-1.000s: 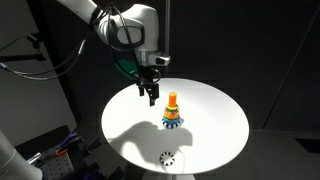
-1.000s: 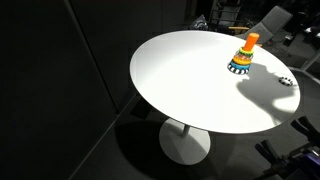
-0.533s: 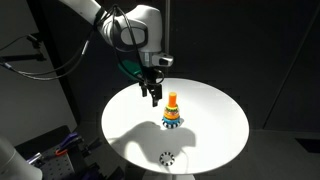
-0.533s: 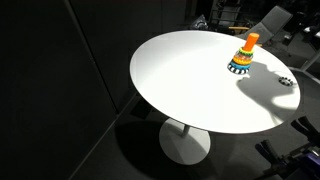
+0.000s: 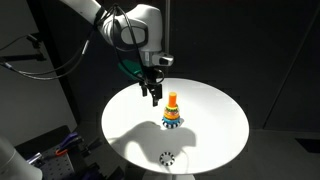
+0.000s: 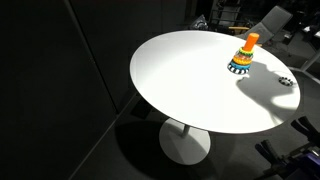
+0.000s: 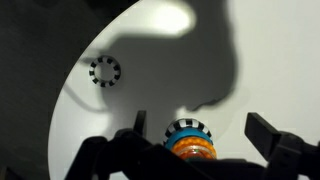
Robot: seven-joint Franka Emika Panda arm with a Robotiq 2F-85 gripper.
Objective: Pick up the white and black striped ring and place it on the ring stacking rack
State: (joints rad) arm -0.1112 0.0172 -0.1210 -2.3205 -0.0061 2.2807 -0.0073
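1. Hand (image 5: 152,96) at the end of the Panda arm (image 5: 128,30), pointing down over the round white tabletop (image 5: 215,125) in an exterior view and clear of the surface (dark shadow cast across the white nearby).
2. Spread wide in the wrist view, with one finger (image 7: 100,158) low on the left and the other low on the right; nothing held between them.
3. Ring stacking rack (image 5: 172,112) upright near the middle of the tabletop, just beside the hand in that exterior view; orange peg on top, coloured rings stacked round its base.
4. Same rack (image 6: 243,56) toward the far side of the tabletop (image 6: 190,85) in an exterior view, with no arm in that picture.
5. In the wrist view, rack (image 7: 190,140) seen from above at the bottom edge, between the two fingers; blue and orange at its centre, a black and white striped band round them.
6. White and black striped ring (image 5: 167,158) flat on the tabletop close to the near rim, well apart from both rack and hand, touched by nothing.
7. Striped ring (image 6: 286,82) near the right-hand rim in an exterior view, also apart from the rack.
8. In the wrist view, striped ring (image 7: 105,71) at upper left, lying on bare white near the curved edge of the tabletop (image 7: 170,85).
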